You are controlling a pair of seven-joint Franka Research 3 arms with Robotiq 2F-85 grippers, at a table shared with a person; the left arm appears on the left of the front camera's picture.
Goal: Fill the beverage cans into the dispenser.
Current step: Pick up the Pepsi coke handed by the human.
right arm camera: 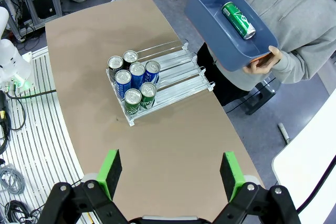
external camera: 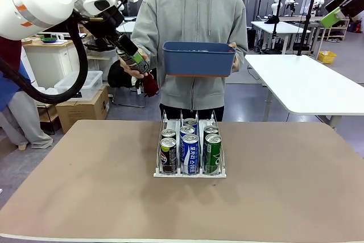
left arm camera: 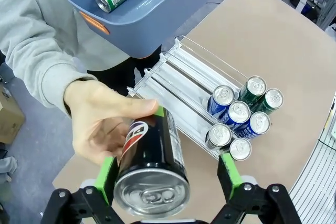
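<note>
Green pads and a slice of black finger are what the front view's top right corner leaves of the right gripper (right arm camera: 170,167), the rest cut off. Its own camera shows the fingers spread wide, nothing between them, high above the table (external camera: 85,186). Left of centre the left gripper (left arm camera: 168,174) partly hides the person's hand (left arm camera: 100,124), which holds a black can (left arm camera: 152,166) between the gaping fingers. One green pad (left arm camera: 229,174) stands clear of the can; I cannot tell whether the other touches it. On the table, the dispenser (external camera: 189,174) holds seven cans (external camera: 190,152) crowded at the robot's end: two black, three blue-and-white, two green, the rear ones half hidden behind the front row. The person's other hand (right arm camera: 262,59) holds up a blue bin (external camera: 199,61), whose wall hides its contents from the front; from above, one green can (right arm camera: 239,19) lies on its side inside
</note>
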